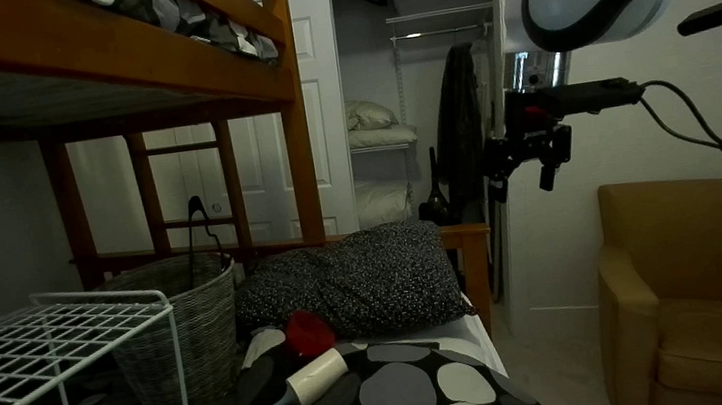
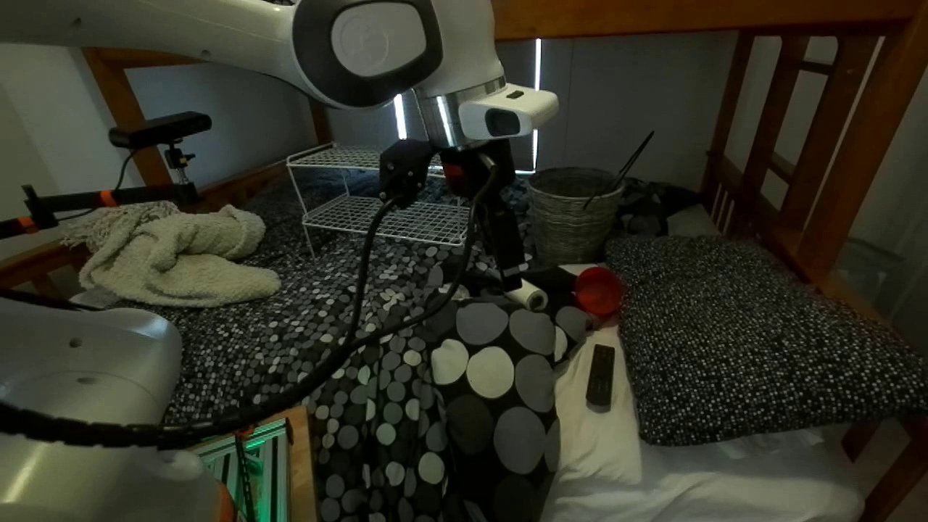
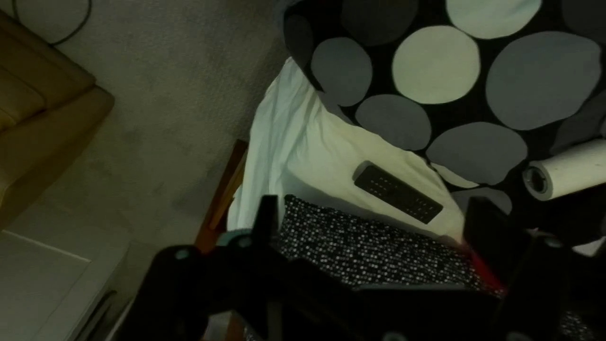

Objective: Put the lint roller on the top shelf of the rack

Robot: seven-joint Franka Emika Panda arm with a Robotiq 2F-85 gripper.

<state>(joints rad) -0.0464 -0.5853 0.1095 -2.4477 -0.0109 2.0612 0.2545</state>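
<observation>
The lint roller lies on the spotted bedding; its white roll [image 1: 318, 379] has a grey-blue handle in an exterior view. The roll also shows in an exterior view [image 2: 533, 296], partly behind a gripper finger, and at the right edge of the wrist view [image 3: 573, 171]. The white wire rack [image 1: 181, 372] stands on the bed, with its top shelf [image 1: 101, 292] bare; the top shelf also shows in an exterior view [image 2: 337, 156], partly hidden by the arm. My gripper [image 1: 524, 188] is open and empty, above the bed and apart from the roller. Its fingers are wide apart in the wrist view [image 3: 373, 202].
A red cup [image 1: 309, 333] lies beside the roller. A wicker basket [image 1: 178, 352] stands between rack and dark pillow [image 1: 357, 279]. A black remote [image 2: 600, 377] lies on the white sheet. The upper bunk [image 1: 105, 62] overhangs. A cream blanket [image 2: 174, 254] and an armchair [image 1: 691, 270] are nearby.
</observation>
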